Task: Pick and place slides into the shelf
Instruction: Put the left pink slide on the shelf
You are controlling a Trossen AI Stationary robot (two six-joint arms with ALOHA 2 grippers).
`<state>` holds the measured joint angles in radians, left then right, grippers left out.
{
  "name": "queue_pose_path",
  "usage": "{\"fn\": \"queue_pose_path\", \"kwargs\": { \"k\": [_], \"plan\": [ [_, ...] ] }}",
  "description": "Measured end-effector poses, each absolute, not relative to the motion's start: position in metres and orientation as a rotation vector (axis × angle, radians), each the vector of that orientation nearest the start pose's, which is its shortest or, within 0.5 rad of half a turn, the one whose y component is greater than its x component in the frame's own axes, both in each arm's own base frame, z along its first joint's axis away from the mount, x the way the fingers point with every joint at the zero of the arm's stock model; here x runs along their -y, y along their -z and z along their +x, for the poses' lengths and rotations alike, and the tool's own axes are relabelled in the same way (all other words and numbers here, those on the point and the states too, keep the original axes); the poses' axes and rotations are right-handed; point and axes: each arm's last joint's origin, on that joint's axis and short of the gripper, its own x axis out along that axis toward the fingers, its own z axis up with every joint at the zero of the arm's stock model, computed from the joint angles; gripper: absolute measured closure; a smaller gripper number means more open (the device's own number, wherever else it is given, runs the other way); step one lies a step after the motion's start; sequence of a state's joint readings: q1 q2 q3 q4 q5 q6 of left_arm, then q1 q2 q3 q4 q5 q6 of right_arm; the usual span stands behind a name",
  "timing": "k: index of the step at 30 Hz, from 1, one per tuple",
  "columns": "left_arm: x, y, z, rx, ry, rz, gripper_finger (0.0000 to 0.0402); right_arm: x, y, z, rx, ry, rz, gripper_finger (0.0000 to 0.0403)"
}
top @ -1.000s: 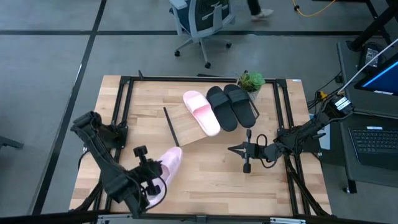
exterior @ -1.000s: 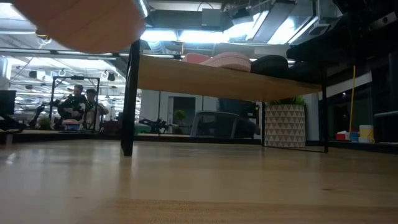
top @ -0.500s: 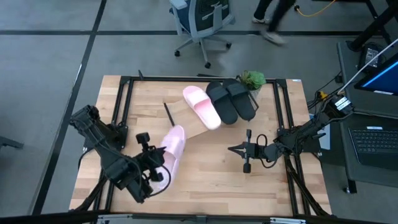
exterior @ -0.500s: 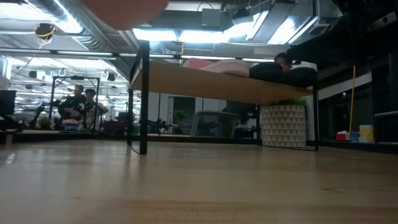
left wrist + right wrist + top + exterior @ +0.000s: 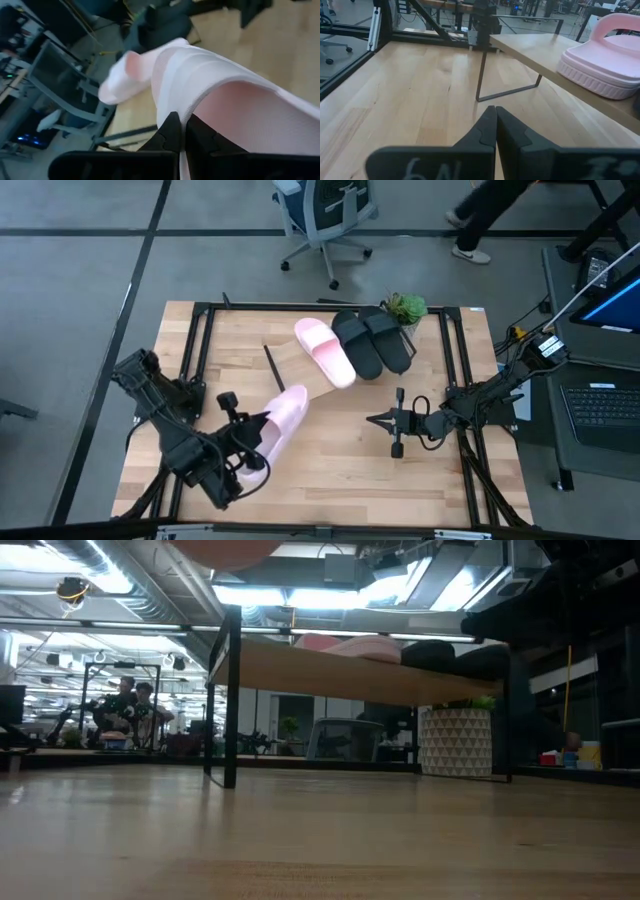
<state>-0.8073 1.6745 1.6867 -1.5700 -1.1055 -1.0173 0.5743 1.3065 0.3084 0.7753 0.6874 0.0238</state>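
1. High view. Left tool [image 5: 243, 452] closed on the strap of a pink slide [image 5: 277, 420], toe aimed toward the shelf [image 5: 292, 374], heel end near the wrist. Slide appears lifted off the table [image 5: 340, 470], just short of the shelf's near-left end. On the shelf: second pink slide [image 5: 324, 353] and black pair [image 5: 372, 345], side by side, filling the middle and right. Only free slot lies at the left end, beside the black end rod [image 5: 274, 380]. Right tool [image 5: 392, 421] pinched shut, holding nothing, parked over the table well apart from the shelf.

2. Low view. Shelf [image 5: 330, 668] seen edge-on, turned at an angle on the table; pink slide [image 5: 350, 643] and black pair [image 5: 455, 656] resting on it. Blurred pink mass at the top edge, probably the carried slide [image 5: 225, 548]; cannot tell for certain.

3. Left wrist view. Fingers [image 5: 172, 132] clamped thin on the strap edge of the pink slide [image 5: 200, 85]; sole hangs forward, free.

4. Right wrist view. Fingers [image 5: 492, 127] together, empty. Shelf [image 5: 550, 57] ahead with the pink slide [image 5: 612, 55] on top.

5. Risks, judged. Narrow grip on a flexible strap: slide may swing or slip out during the carry. Toe may catch the end rod or the shelf's edge if brought in low. Tight slot: may nudge the neighbouring pink slide. Board turned at an angle on the table: may slide off if released askew.
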Motion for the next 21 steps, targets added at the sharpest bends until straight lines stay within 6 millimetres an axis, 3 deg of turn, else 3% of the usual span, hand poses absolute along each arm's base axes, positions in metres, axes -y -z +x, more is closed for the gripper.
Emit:
{"fn": "queue_pose_path", "kwargs": {
  "k": [9, 21],
  "plan": [
    [0.158, -0.350, 0.248, -0.626, -0.750, 0.333, 0.0400, -0.105, -0.165, 0.196, -0.178, 0.115, -0.107, 0.0396],
    [0.085, -0.349, 0.281, -0.694, -1.010, 0.199, 0.0400, -0.105, -0.165, 0.196, -0.178, 0.115, -0.107, 0.0396]
  ]
}}
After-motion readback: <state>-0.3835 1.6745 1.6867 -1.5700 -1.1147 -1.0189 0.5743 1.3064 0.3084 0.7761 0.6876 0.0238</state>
